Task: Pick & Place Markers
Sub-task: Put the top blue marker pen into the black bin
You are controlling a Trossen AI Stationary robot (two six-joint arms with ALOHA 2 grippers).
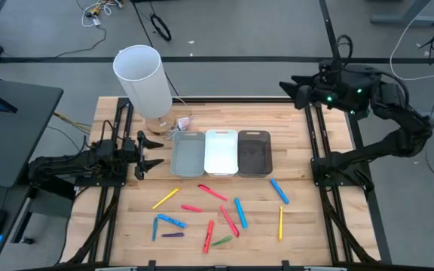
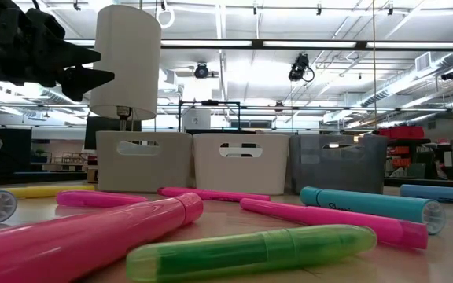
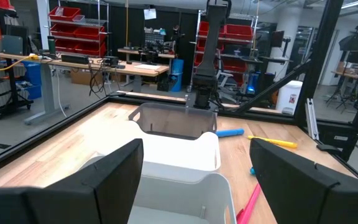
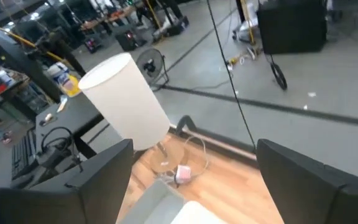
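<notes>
The markers [image 1: 218, 213] are all loose on the bench [image 1: 300, 226], scattered just in front of the three bins [image 1: 221, 153], none picked yet. They look light, stiff and slick plastic, so they'd probably roll; I'd pinch one mid-barrel, across its width. Left end effector [image 1: 148, 154] is spread open beside the bins; right end effector [image 1: 288, 88] open too, up high.

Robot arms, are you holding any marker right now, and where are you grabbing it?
No. The left end effector and the right end effector are both open and empty; the markers lie on the table.
</notes>
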